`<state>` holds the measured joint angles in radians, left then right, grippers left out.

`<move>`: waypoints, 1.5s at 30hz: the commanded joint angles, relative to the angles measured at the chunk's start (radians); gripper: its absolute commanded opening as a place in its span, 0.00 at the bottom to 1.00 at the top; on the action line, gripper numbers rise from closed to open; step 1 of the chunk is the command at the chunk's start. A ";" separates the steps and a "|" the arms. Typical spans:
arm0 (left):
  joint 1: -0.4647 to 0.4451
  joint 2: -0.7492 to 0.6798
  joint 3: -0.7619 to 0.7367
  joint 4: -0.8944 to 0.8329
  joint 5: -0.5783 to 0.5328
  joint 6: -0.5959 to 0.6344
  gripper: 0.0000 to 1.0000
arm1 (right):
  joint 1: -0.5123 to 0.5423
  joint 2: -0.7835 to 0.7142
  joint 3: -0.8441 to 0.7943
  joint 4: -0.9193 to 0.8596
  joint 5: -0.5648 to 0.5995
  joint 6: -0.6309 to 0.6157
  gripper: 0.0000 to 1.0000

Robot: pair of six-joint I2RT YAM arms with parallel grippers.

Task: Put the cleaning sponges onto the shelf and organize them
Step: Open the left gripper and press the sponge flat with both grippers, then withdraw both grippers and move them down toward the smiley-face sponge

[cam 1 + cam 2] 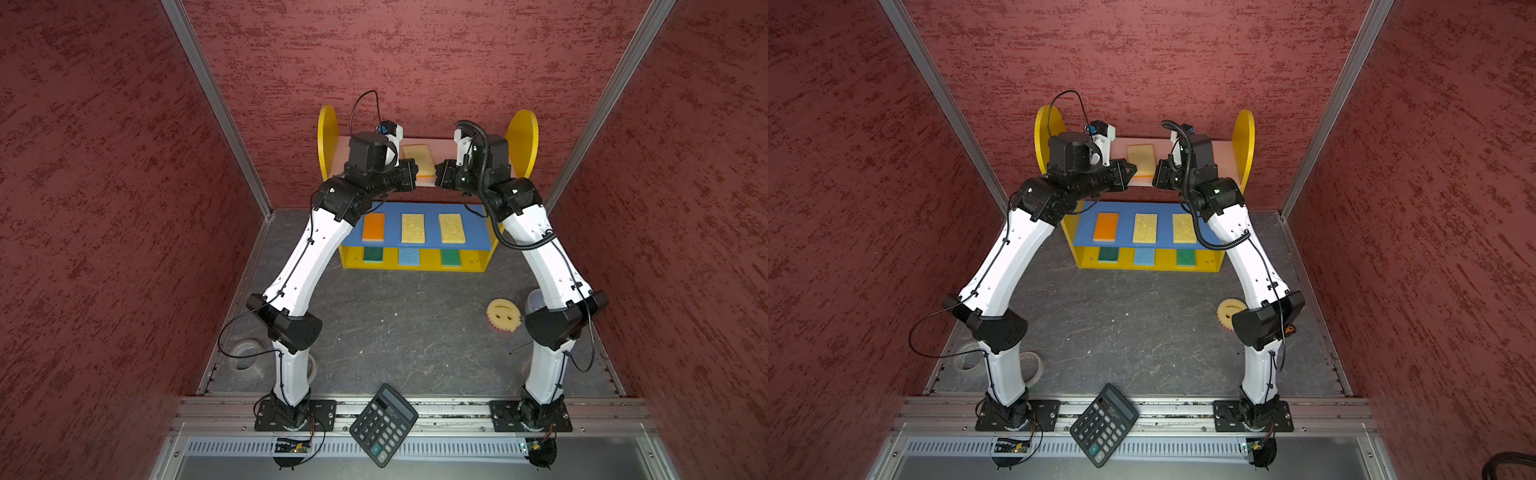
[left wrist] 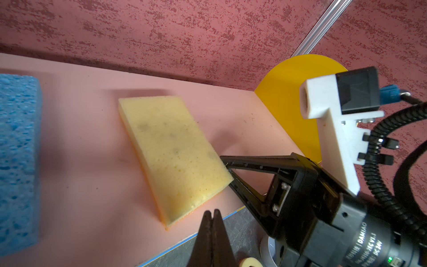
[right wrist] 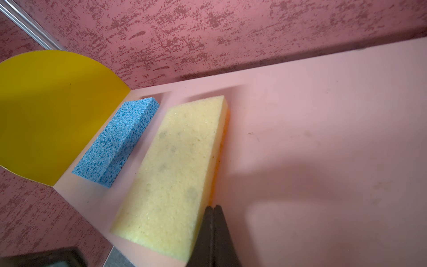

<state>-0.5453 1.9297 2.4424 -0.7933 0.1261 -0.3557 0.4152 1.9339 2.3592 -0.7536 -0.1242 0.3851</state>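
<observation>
The shelf (image 1: 515,137) stands at the back of the tabletop (image 1: 415,324), against the rear wall. On its top board (image 3: 323,115) the centre sponge (image 1: 417,160) lies with the left sponge (image 3: 117,141) beside the left side panel. The left gripper (image 2: 212,211) and right gripper (image 3: 212,208) flank the centre sponge at the front edge. The middle row (image 1: 412,227) of three sponges lies on the board below, and the bottom row (image 1: 409,256) of three under it. The loose sponge (image 1: 503,314) lies on the tabletop at the right. The calculator (image 1: 383,424) lies in front, between the arm bases.

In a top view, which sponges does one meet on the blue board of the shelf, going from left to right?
orange sponge → middle yellow sponge → right yellow sponge
</observation>
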 commanded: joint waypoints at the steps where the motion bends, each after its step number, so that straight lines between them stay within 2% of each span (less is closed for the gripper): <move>1: 0.006 0.019 0.023 -0.012 -0.003 -0.011 0.00 | 0.010 0.017 0.018 -0.026 -0.026 0.007 0.00; 12: 0.005 0.011 0.023 -0.020 0.003 -0.014 0.00 | 0.017 0.008 0.014 -0.035 0.010 -0.009 0.00; 16: -0.031 -0.021 0.022 -0.056 0.002 0.038 0.00 | 0.025 -0.075 -0.059 -0.020 0.041 -0.028 0.00; 19: -0.085 -0.077 -0.021 -0.071 -0.082 0.106 0.04 | 0.040 -0.221 -0.233 0.071 0.110 -0.037 0.00; 23: -0.140 -0.203 -0.211 0.014 -0.124 0.129 0.13 | 0.047 -0.439 -0.519 0.182 0.184 -0.014 0.00; 27: -0.186 -0.333 -0.432 0.117 -0.144 0.113 0.17 | 0.050 -0.598 -0.732 0.161 0.254 0.014 0.03; 29: -0.221 -0.376 -0.527 0.141 -0.149 0.117 0.21 | 0.050 -0.666 -0.846 0.140 0.280 0.029 0.08; 31: -0.282 -0.399 -0.595 0.160 -0.237 0.148 0.23 | 0.050 -0.720 -0.950 0.118 0.307 0.041 0.11; 33: -0.308 -0.415 -0.660 0.182 -0.210 0.151 0.27 | 0.048 -0.775 -1.071 0.092 0.336 0.060 0.17; 38: -0.304 -0.447 -0.855 0.289 -0.117 0.053 0.42 | 0.019 -0.843 -1.360 0.084 0.331 0.140 0.28; 42: -0.291 -0.422 -0.923 0.292 -0.058 -0.019 0.50 | -0.070 -0.875 -1.542 0.113 0.302 0.184 0.32; 45: -0.286 -0.381 -0.952 0.270 -0.006 -0.056 0.53 | -0.158 -0.884 -1.632 0.147 0.266 0.177 0.39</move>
<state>-0.8349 1.5249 1.5047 -0.5560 0.0517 -0.3511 0.3069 1.0843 0.7547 -0.6460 0.1574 0.5274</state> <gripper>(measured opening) 0.526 0.384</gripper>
